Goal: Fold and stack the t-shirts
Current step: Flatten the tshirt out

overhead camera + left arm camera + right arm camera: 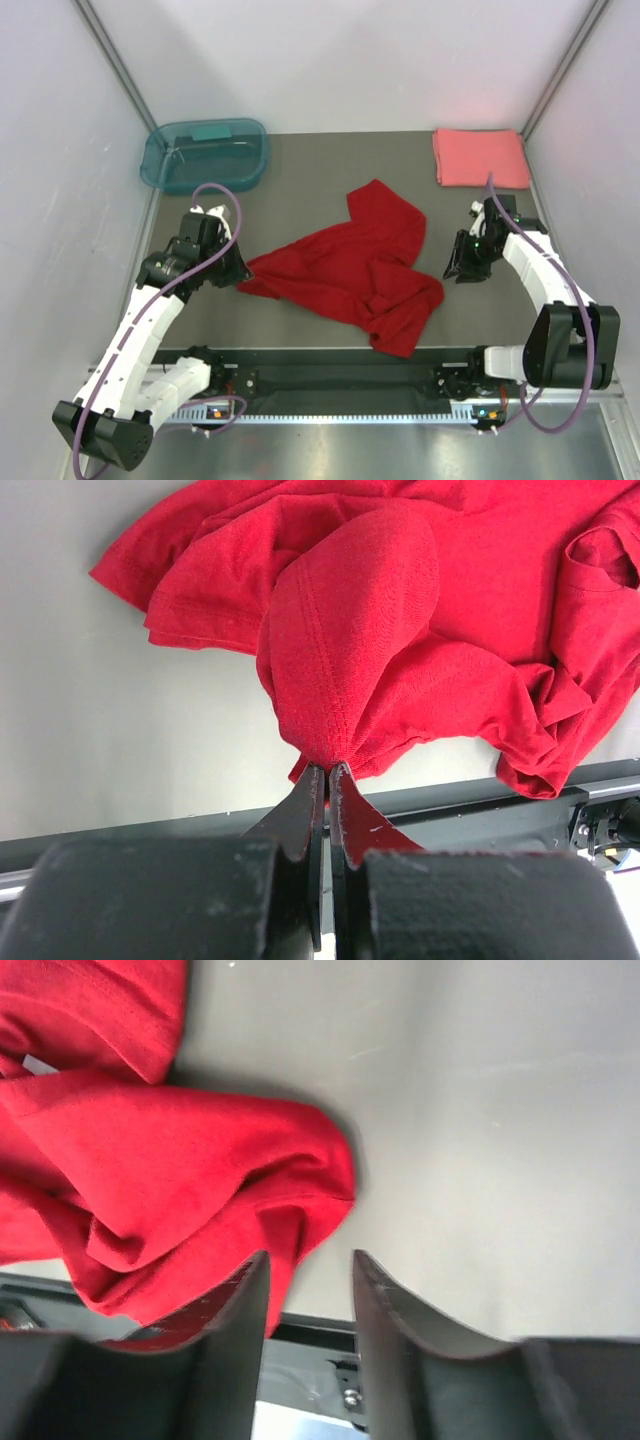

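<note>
A deep red t-shirt (355, 265) lies crumpled in the middle of the dark mat. My left gripper (235, 272) is at its left corner, and in the left wrist view this gripper (327, 770) is shut on a pinched fold of the red t-shirt (400, 610). To the right of the shirt, my right gripper (462, 262) stands apart from the cloth. In the right wrist view it (308, 1260) is open with nothing between its fingers, and the red t-shirt (150, 1170) lies just to its left. A coral-pink t-shirt (480, 157) sits folded at the back right.
A teal translucent tub (205, 155) stands at the back left corner. White walls close in the left, right and back sides. A black rail (340, 380) with the arm bases runs along the near edge.
</note>
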`<state>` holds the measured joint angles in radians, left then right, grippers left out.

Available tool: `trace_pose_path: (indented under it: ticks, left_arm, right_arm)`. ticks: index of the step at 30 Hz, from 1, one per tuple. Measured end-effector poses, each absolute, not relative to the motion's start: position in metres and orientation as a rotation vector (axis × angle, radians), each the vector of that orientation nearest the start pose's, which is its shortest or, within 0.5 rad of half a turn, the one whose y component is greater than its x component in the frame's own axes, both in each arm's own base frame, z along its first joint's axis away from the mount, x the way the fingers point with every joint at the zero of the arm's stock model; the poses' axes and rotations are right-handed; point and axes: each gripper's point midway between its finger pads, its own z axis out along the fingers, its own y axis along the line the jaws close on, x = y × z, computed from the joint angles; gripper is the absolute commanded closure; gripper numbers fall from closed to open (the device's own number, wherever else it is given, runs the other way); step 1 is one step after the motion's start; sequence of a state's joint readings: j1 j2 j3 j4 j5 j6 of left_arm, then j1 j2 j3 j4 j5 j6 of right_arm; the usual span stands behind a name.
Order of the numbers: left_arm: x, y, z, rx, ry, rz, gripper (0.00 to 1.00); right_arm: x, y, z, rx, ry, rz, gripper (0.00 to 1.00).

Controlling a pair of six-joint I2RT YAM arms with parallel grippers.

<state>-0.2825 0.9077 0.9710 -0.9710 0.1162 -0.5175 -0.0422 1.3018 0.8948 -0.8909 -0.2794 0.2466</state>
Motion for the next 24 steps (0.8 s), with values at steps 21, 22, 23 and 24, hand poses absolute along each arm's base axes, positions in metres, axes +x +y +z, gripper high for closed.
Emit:
trace_pose_path:
  ticks: [21,22,23,24]
  left_arm:
    - [0.205,-0.115,0.173,-0.225,2.574,-0.551,1.00]
    - [0.205,-0.115,0.173,-0.224,2.574,-0.552,1.00]
    - [0.205,-0.115,0.173,-0.223,2.574,-0.553,1.00]
    - [0.205,-0.115,0.173,-0.223,2.574,-0.554,1.00]
  right_arm:
    - [0.096,0.121,0.053,0.220,3.031,0.694,0.55]
    - [0.096,0.124,0.052,0.217,3.031,0.711,0.57]
    - [0.097,0.128,0.051,0.211,3.028,0.727,0.59]
    - [0.099,0.132,0.050,0.205,3.024,0.738,0.60]
